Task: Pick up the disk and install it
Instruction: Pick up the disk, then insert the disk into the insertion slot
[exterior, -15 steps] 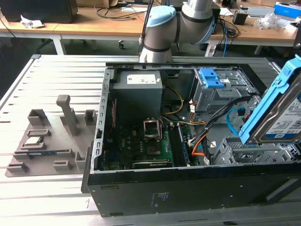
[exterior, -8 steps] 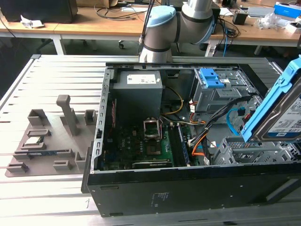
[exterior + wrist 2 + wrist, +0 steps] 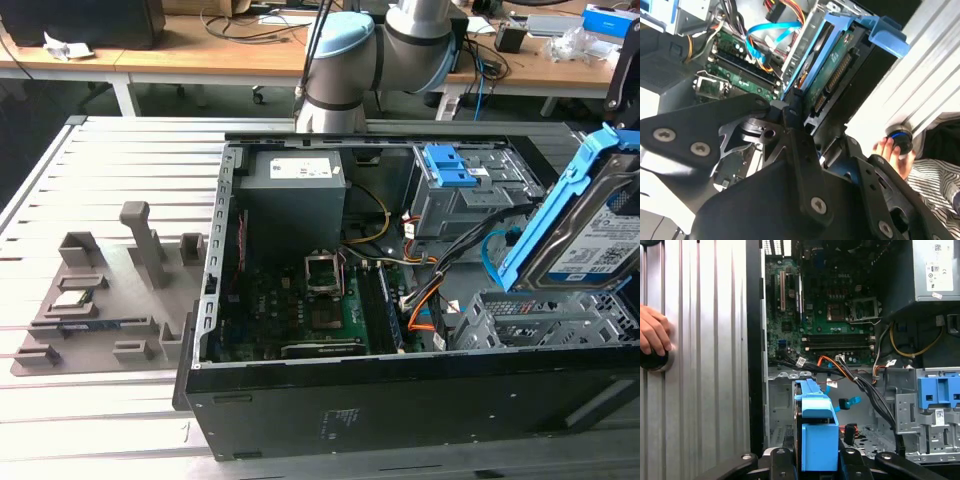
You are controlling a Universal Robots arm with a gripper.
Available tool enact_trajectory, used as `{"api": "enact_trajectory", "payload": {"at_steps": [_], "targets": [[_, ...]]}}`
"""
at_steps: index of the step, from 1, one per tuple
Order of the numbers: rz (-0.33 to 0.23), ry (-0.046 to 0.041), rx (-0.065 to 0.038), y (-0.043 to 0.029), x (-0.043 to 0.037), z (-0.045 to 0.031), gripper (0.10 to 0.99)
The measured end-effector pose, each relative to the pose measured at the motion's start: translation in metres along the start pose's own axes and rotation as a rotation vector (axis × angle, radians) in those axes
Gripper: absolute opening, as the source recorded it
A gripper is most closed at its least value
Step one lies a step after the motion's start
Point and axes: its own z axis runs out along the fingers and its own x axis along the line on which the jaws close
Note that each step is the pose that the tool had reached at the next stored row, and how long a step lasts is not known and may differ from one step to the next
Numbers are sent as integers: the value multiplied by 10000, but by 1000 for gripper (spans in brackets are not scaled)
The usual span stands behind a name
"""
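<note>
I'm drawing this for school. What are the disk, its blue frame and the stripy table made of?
The disk looks like bare silvery metal, dull shine, with a paper label. The blue frame is probably plastic: evenly coloured, moulded shape. The table seems grey metal, matte, with ribs.

Disk (image 3: 590,240) cut off by the exterior view's right edge, arm (image 3: 370,50) cut off at its top edge, person's hand (image 3: 652,332) cut by the first wrist view's edge, disk's near end hidden behind the gripper (image 3: 816,465)
</note>
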Motion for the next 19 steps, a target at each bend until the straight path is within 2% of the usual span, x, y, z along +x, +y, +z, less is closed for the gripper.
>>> {"api": "enact_trajectory", "payload": {"at_steps": [3,19], "targets": [[0,23,-10,-26,-8,14,365],[1,30,-10,-27,-8,34,365]]}}
